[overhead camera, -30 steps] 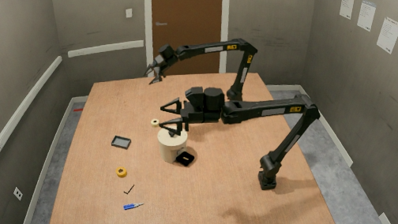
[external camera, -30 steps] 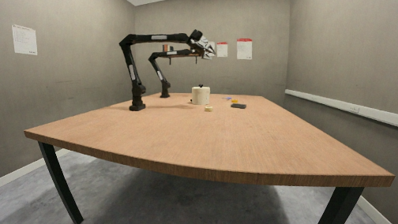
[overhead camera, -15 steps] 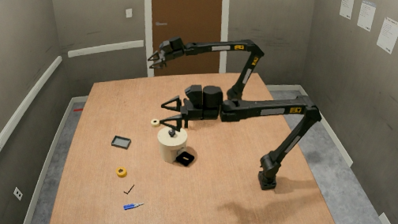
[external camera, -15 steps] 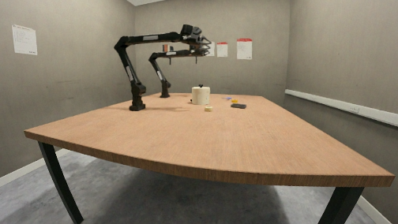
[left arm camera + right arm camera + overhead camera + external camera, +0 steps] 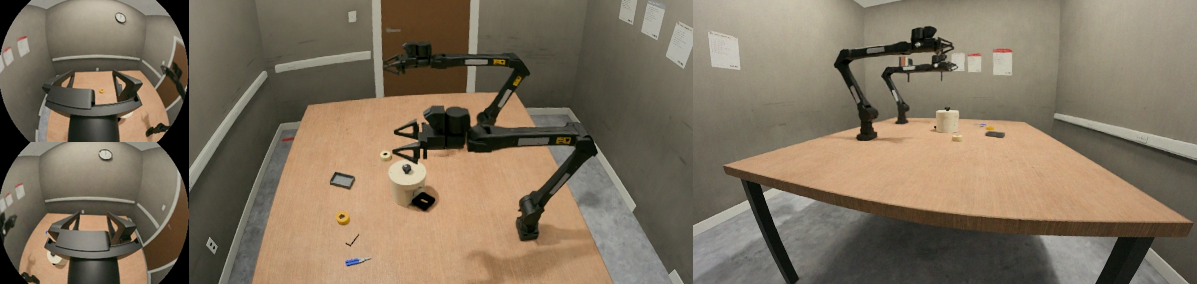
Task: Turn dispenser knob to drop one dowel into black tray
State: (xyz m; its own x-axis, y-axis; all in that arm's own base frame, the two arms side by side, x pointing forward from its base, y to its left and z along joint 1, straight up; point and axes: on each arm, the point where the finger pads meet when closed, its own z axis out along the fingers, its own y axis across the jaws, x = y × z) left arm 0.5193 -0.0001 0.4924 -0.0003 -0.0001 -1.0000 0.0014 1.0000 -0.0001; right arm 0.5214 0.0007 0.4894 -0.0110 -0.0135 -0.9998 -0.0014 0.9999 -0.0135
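Observation:
The cream dispenser (image 5: 407,184) stands mid-table with a dark knob (image 5: 406,168) on its lid. The black tray (image 5: 421,202) sits at its foot, and I see one dowel in it. No other dowels show anywhere. My left gripper (image 5: 395,140) is wide open and empty. It hovers level, just above and behind the dispenser, pointing toward the left wall. My right gripper (image 5: 385,65) is raised high in front of the door, partly open and empty. In the exterior view the dispenser (image 5: 947,121) stands below both grippers. The right wrist view shows the dispenser (image 5: 56,258) low at the left.
A cream ring (image 5: 386,155) lies behind the dispenser. A dark flat tray (image 5: 342,180), a yellow ring (image 5: 342,218), a small black hex key (image 5: 352,241) and a blue tool (image 5: 356,261) lie to the dispenser's left and front. The left arm's base (image 5: 529,230) stands at the right.

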